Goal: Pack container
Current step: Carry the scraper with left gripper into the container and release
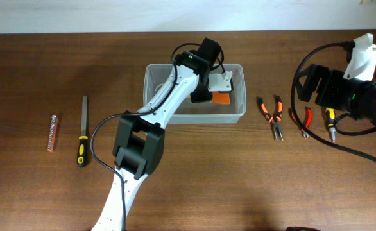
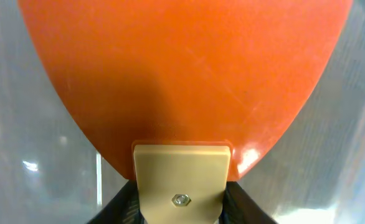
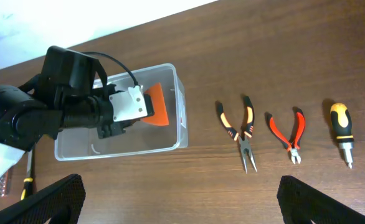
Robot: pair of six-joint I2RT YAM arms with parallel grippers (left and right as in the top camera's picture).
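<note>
pack container, placing step. clear plastic container [image 1: 194, 118], rectangular with rounded corners and a rim, centre of the overhead frame on the brown wood-grain bench [image 1: 239, 186]. left end effector [image 1: 213, 92] inside it, narrowly closed on the tan handle of an orange piece [image 2: 182, 74], flat, smooth and glossy, rounded along its edge. best done by lowering until the piece nears the floor, then parting the fingers evenly and lifting straight up, clear of the thin walls. right end effector [image 3: 181, 199] wide open and empty, upper right. orange-and-black-handled pliers [image 1: 273, 115] and red-handled cutters [image 1: 303, 120] right of the container; slim metal file [image 1: 83, 131] far left.
</note>
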